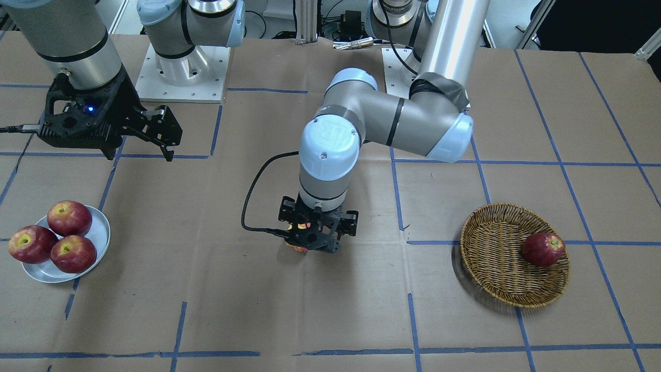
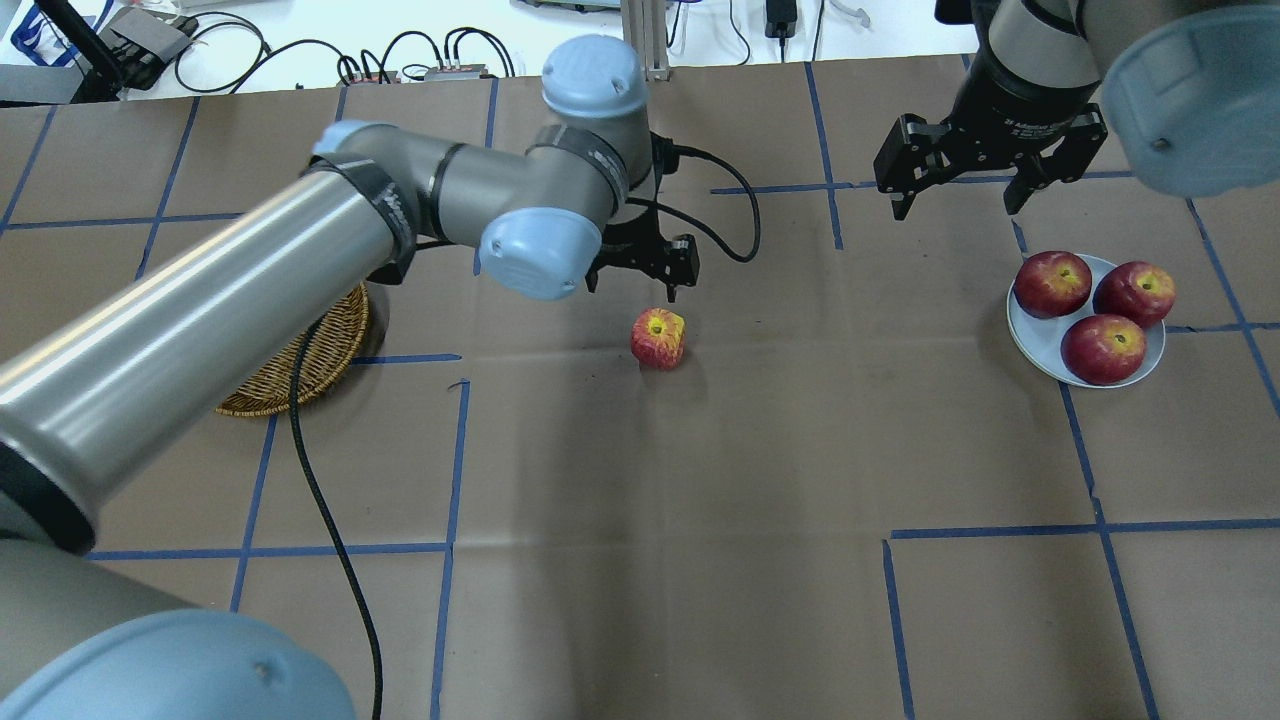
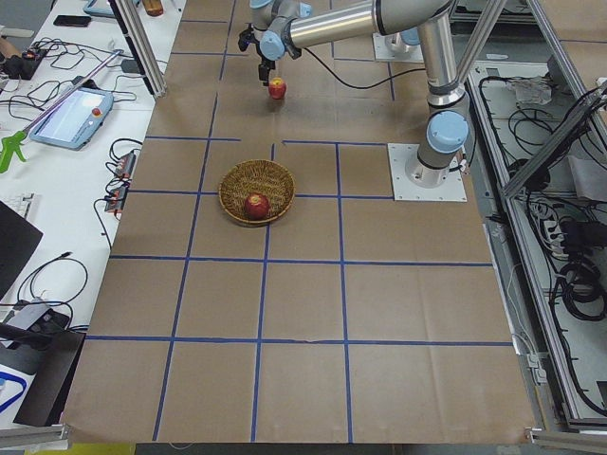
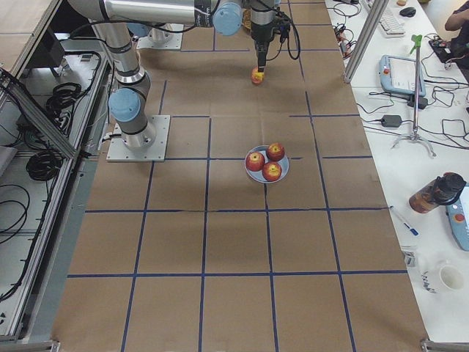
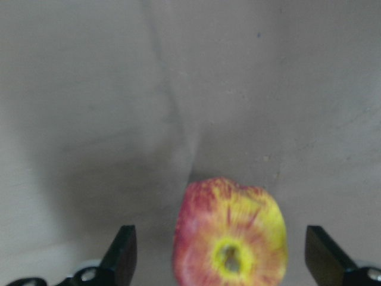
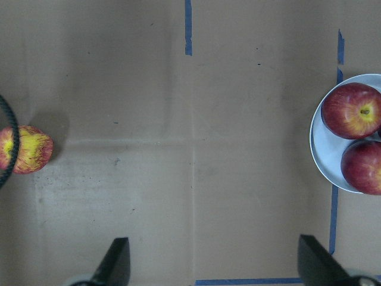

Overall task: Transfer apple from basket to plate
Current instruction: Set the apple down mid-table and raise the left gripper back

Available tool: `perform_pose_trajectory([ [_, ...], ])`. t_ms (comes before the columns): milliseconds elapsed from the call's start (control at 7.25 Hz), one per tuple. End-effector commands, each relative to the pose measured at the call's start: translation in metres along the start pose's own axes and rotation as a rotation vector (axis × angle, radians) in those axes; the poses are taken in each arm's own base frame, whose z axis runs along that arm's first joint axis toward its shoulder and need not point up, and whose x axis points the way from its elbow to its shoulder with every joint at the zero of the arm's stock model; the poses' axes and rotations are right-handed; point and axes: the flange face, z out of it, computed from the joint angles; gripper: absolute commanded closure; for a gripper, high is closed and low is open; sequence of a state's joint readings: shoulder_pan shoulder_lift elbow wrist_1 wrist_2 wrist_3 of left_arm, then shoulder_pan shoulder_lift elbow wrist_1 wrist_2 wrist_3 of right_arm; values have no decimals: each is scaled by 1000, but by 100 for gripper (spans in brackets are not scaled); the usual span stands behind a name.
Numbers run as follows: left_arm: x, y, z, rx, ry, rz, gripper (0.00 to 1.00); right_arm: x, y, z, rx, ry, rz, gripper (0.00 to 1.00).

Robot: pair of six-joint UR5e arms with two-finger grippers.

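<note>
The apple (image 2: 658,338) is seen on the brown worktop (image 2: 700,520), near its middle, well apart from both the basket (image 1: 496,268) and the plate (image 2: 1032,345). The left pincer (image 2: 634,278) is held just over it with the fingers spread wide, one at each side of the fruit and not touching it, so nothing is grasped. The right pincer (image 2: 955,205) is likewise released and is held near the plate, on which three red apples (image 2: 1103,347) are placed. One darker apple (image 1: 543,249) is found in the basket. An embossed mark that looks like "UR" is seen on the blue cap (image 1: 329,142) of the left arm. The white lettering (image 2: 1030,125) on the right wrist is too small to be read.
</note>
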State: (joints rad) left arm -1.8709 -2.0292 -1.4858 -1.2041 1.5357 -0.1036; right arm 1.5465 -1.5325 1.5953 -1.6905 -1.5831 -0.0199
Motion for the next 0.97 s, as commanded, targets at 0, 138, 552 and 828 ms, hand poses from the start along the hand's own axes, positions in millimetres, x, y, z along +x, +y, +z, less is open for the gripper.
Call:
perform_pose_trajectory([
  [0,-86,21,-102,-1,-5,-39,1,-2,-1,2,-2,6,-4,0],
  [138,-132,40,-133,3,-2,-73,1,-2,-4,-7,25,17,-5,0],
  [552,-188,68,-179,31,-7,-117,1,-53,-12,18,32,2,32,0],
  [828,-188,79,-194,47,-10,-116,1,-118,-15,54,35,-6,70,0],
])
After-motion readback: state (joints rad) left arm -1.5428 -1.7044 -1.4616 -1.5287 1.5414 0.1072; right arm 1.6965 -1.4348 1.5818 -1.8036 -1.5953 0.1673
